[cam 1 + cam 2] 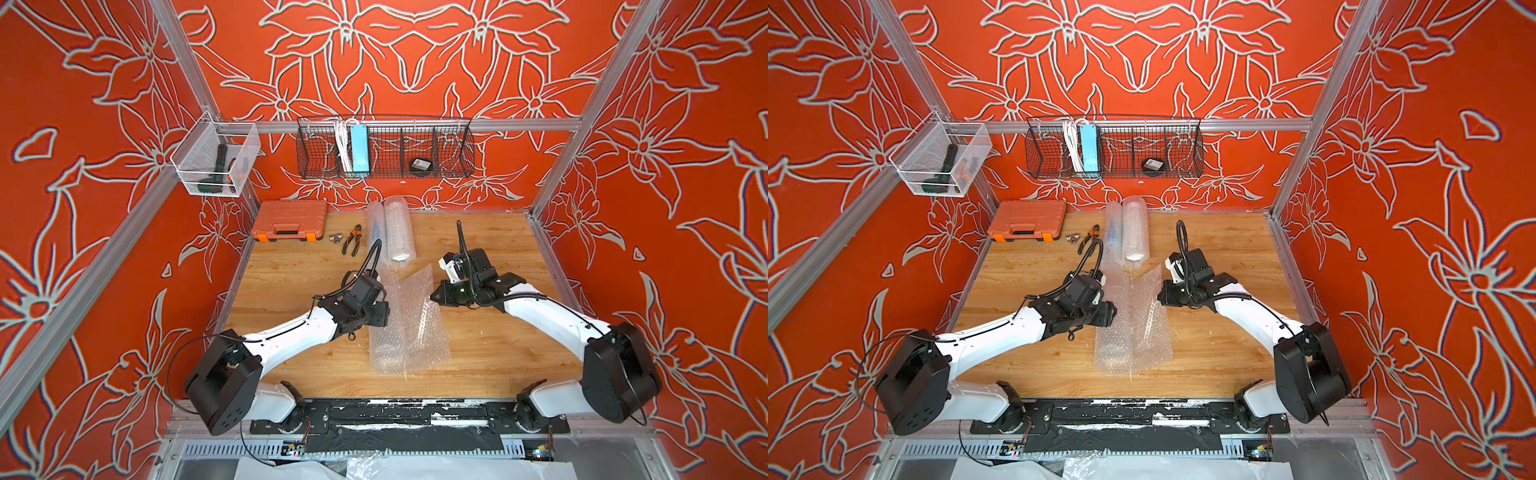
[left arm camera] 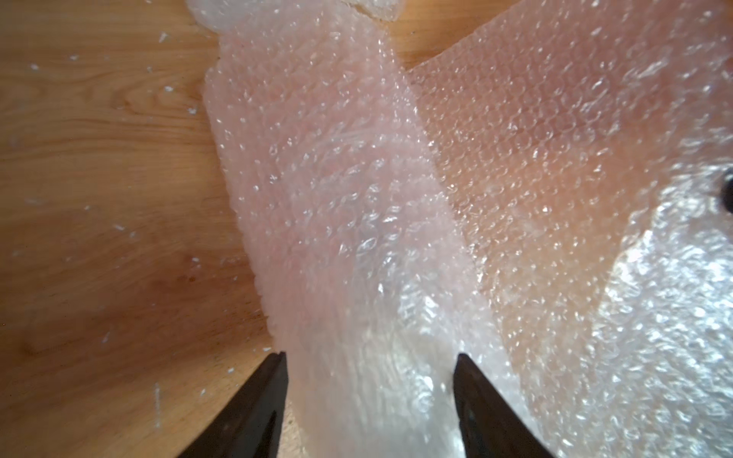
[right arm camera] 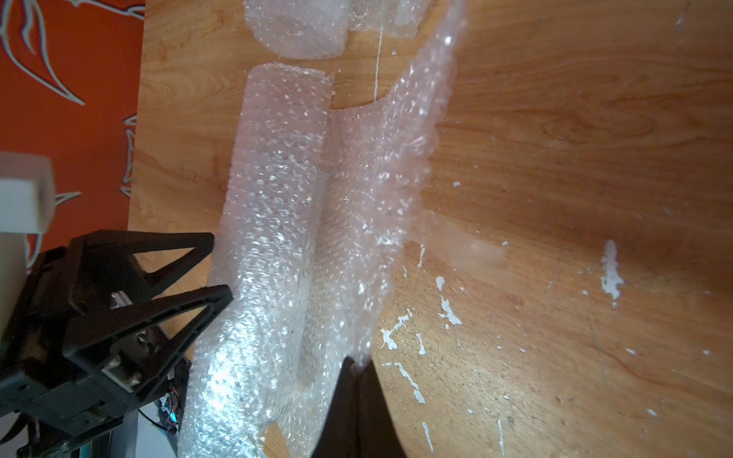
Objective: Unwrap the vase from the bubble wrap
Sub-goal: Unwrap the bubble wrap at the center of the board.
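Bubble wrap (image 1: 409, 328), one edge off table (image 1: 498, 353)

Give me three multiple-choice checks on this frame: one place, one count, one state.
1. Where is the orange tool case? A) back left of the table B) in the wire basket C) under the right arm
2. How many rolled tubes lie at the table's back? A) one B) two C) four
3. The right pincer is: A) wide open B) shut on the bubble wrap C) out of view
1A, it sits by the rear left wall; 2B, two lie side by side; 3B, its tips pinch the sheet's edge.
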Available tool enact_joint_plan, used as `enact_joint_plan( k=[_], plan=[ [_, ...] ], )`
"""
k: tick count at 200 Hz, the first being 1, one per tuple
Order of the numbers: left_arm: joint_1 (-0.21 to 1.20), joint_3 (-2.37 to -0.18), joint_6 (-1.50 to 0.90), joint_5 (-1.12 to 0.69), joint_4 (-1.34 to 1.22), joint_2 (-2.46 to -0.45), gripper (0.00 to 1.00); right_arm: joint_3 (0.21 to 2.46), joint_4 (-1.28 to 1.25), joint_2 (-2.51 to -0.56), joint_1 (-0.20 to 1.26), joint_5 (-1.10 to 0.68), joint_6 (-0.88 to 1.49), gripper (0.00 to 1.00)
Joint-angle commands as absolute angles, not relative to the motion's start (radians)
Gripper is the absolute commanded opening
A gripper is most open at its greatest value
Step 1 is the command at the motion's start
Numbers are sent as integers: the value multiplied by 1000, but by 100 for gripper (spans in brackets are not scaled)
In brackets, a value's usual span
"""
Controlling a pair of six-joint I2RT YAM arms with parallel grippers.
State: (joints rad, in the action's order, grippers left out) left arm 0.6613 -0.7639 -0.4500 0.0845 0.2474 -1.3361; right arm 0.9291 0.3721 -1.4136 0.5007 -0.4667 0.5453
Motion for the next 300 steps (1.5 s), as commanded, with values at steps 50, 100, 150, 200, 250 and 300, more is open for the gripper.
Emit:
enact_joint_plan(
  k=[50,100,150,200,250,300],
  plan=[
    [657,-692,-481,235,290,-1277,47,959,405,-1411,510,-426,540,0],
    [645,-642,-535,333,310,-1231,44,981,442,-1391,524,-369,529,0],
    [598,-576,-511,212,224,-1129,51,1008,507,-1374,532,-279,500,0],
    [577,-614,-508,195,247,-1036,61,1006,515,-1372,532,-261,494,0],
    [577,-672,-457,-77,132,-958,70,1006,505,-1376,533,-278,499,0],
    [577,-787,-494,-72,256,-1132,72,1007,503,-1379,536,-285,497,0]
  ],
)
